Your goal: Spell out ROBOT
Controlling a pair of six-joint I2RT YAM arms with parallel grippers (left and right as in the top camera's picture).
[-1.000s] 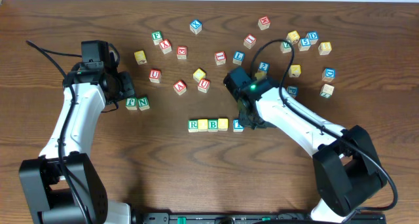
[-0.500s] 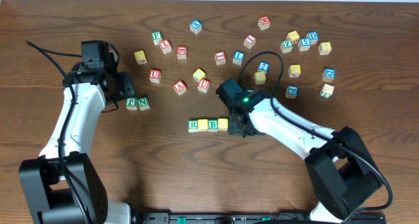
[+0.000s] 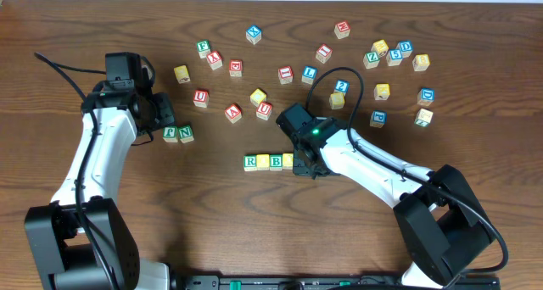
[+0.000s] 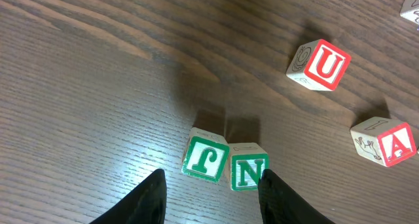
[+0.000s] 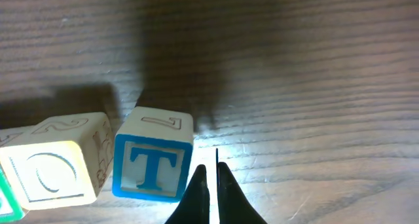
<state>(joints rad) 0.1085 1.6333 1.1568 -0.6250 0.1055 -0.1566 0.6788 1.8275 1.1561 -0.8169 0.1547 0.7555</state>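
A row of letter blocks lies at the table's middle: green R (image 3: 250,162), yellow O (image 3: 263,161), B (image 3: 276,161) and a second yellow O (image 3: 288,160), half hidden by my right arm. In the right wrist view the blue T block (image 5: 154,165) sits right of the yellow O (image 5: 55,165), almost touching it. My right gripper (image 5: 211,185) is shut and empty, its tips against the T's right side; it also shows overhead (image 3: 305,164). My left gripper (image 4: 211,191) is open and empty, hovering over a green J block (image 4: 205,158) and a green N block (image 4: 249,166).
Loose blocks lie scattered behind the row: a red U (image 3: 201,97), a red A (image 3: 232,113), a yellow block (image 3: 258,96), another red U (image 3: 264,110), and a cluster at the back right (image 3: 390,52). My left gripper shows overhead (image 3: 165,114).
My right gripper has moved left along the row's line, and the blue T has moved left with it, up to the second O. The left arm has not moved.
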